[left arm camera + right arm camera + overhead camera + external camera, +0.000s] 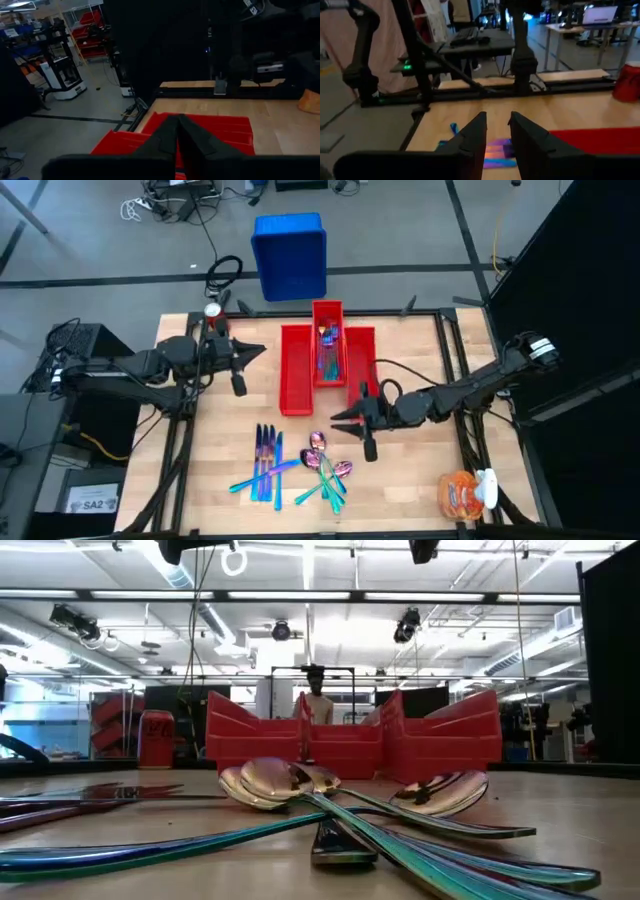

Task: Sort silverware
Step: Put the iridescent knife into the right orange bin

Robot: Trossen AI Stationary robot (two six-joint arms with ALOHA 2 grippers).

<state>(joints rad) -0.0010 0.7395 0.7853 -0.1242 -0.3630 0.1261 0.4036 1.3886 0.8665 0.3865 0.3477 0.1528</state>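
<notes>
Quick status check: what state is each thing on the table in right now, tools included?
Left tool: shut, empty, left of the bins.
Right tool: open, empty, above the spoons.
Middle bin: holds some silverware.
Left bin: empty.
Knives: loose on the table.
Spoons: piled loose on the table.

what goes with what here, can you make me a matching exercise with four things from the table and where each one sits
Things:
1. blue crate
2. orange bag
3. right gripper
4. forks in the bin

Places:
A. in the middle red bin, which sits farther back than its neighbours
B. on the floor beyond the table's far edge
C. over the wood between the red bins and the loose spoons
D. near corner of the table on the right arm's side

Pairs: 1-B, 2-D, 3-C, 4-A
</notes>
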